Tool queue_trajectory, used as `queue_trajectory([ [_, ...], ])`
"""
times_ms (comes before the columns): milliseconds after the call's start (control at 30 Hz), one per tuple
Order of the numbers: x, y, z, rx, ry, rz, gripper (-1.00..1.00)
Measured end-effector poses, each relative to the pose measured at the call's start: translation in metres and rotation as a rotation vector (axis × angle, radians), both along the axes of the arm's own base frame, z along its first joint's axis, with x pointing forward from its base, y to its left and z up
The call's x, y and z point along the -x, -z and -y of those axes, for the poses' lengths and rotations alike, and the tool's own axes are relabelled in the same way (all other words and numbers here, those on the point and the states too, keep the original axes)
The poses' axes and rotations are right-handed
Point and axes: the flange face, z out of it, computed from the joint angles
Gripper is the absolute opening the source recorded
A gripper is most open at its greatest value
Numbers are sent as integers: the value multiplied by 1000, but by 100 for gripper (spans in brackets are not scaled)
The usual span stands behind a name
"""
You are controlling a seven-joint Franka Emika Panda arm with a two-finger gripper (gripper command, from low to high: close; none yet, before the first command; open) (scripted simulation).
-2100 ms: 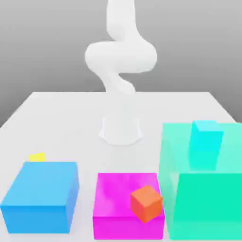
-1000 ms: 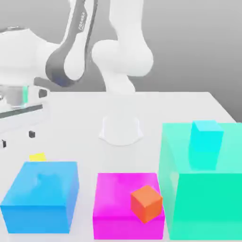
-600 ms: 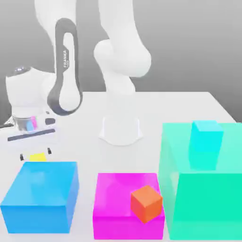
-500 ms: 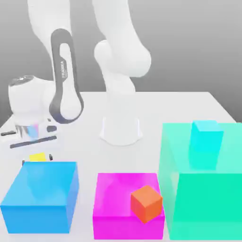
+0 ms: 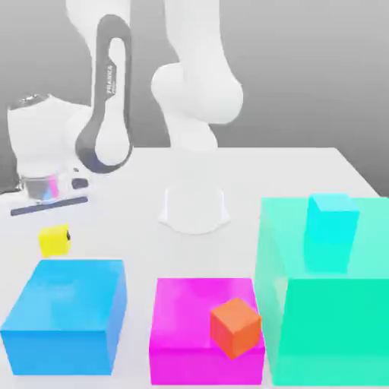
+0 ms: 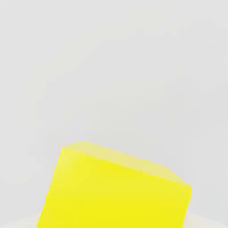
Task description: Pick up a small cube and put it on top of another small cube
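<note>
Sim test bench, plain white table [image 5: 304, 171], grey backdrop, flat-colour blocks

— What stands along the near edge of the white counter [image 5: 304, 171]?

— Three big blocks in a row. A blue block [image 5: 64, 315] at the exterior view's left, a magenta block [image 5: 194, 319] in the middle, and a taller teal block [image 5: 327, 304] at the exterior view's right.

— Anything on them?

— An orange cube [image 5: 236, 327] rests tilted on the magenta block, near its front right corner. A cyan cube [image 5: 332, 216] sits on top of the teal block.

— And behind?

— A plain grey backdrop.
</note>
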Motion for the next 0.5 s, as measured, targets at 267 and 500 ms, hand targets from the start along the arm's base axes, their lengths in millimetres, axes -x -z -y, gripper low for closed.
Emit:
queue_trajectory([
  [267,-140,-59,-85,17,-599,20,-100],
  [500,-221,-108,-228,19,-1157,10,-100],
])
